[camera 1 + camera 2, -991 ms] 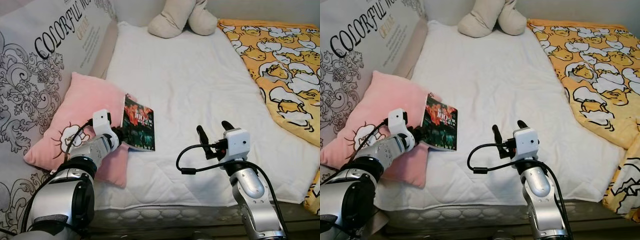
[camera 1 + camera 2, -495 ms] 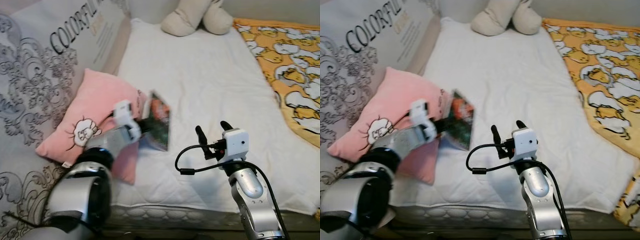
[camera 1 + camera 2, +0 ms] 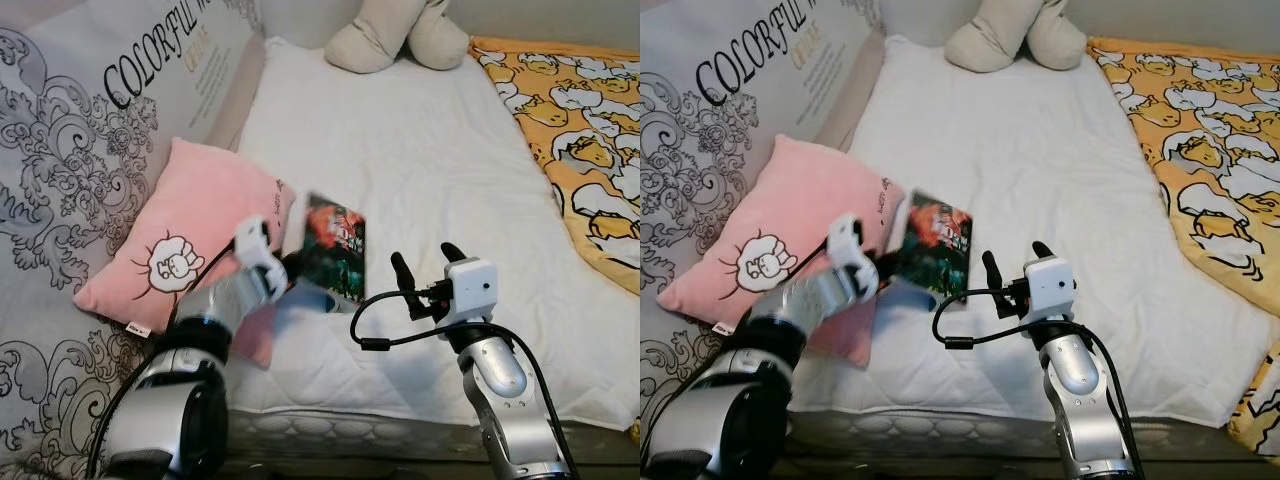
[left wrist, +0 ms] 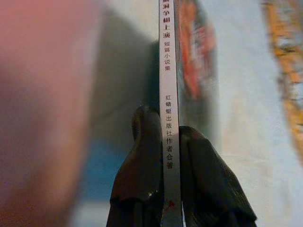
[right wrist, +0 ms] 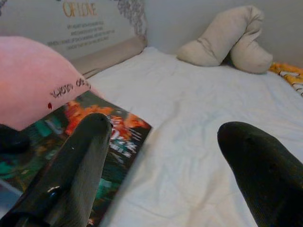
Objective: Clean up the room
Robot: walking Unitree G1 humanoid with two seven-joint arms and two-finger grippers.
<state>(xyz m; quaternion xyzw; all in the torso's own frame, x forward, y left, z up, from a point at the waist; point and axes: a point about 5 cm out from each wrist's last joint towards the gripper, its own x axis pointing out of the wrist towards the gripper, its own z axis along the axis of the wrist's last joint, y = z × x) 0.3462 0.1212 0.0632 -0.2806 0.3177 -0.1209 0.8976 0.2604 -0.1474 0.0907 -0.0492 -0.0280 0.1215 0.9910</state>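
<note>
Glossy, thin red-and-green paperback book (image 3: 335,247), likely light and floppy, hung pinched by its spine in the left gripper (image 4: 166,137) near the pink plush pillow (image 3: 190,232), while the right gripper (image 3: 428,268) hovered agape, empty.

A white quilted mattress cover (image 3: 420,170) spans the bed. A plain pink pillow (image 3: 190,240) carries a small white sheep drawing outlined in black. A grey bedspread (image 3: 70,150) bears black swirling scrollwork and black lettering, with two words in orange. A yellow-orange blanket (image 3: 580,130) is printed with white and yellow cartoon figures. A beige plush toy (image 3: 395,35) is unpatterned. The book (image 3: 335,250) has a dark cover with red-orange and green artwork and a white spine printed with dark characters.
</note>
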